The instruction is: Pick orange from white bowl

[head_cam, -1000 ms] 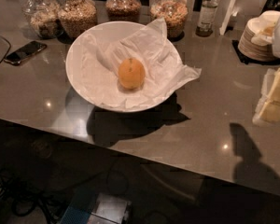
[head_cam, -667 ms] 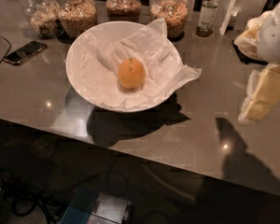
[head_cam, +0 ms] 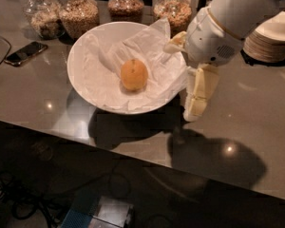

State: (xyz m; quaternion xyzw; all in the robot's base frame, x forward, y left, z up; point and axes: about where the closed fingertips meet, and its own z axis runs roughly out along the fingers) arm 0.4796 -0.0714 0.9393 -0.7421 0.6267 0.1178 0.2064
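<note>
1. Orange [head_cam: 134, 74] lies in the white bowl on the grey counter [head_cam: 256, 141]. The counter is the biggest thing in view, glossy, with lamp glints.
2. Robot arm [head_cam: 237, 13]: a white casing that enters from the upper right and casts a shadow on the counter below it.
3. White bowl [head_cam: 72, 65]: wide and shallow, standing mid-counter. It holds crinkled white paper and the fruit, nothing else.
4. Paper [head_cam: 147, 46]: lines the bowl, and one corner spills over the right rim toward the arm.
5. Stack of plates [head_cam: 270, 37]: far right at the back, partly hidden behind the arm. Nothing is visible on top.
6. Four glass jars along the back edge, first one [head_cam: 78, 13]: each holds brownish dry food; I cannot tell which kind.
7. Gripper [head_cam: 179, 80]: at the bowl's right rim and well apart from the fruit. The jaws look spread wide and hold nothing. One cream finger hangs outside the rim, the other points in over the paper.
8. Orange again: near the bowl's centre, resting on the paper, stem dot up, untouched.
9. Phone [head_cam: 24, 52]: left edge of the counter, clear of the bowl.
10. Risks, as I judge them:
- The outer finger could clip the rim and shove or tip the bowl.
- A finger could snag the overhanging paper and drag the fruit.
- Closing off-centre could pinch paper along with the peel.
- The round fruit could roll on the sloped side.
</note>
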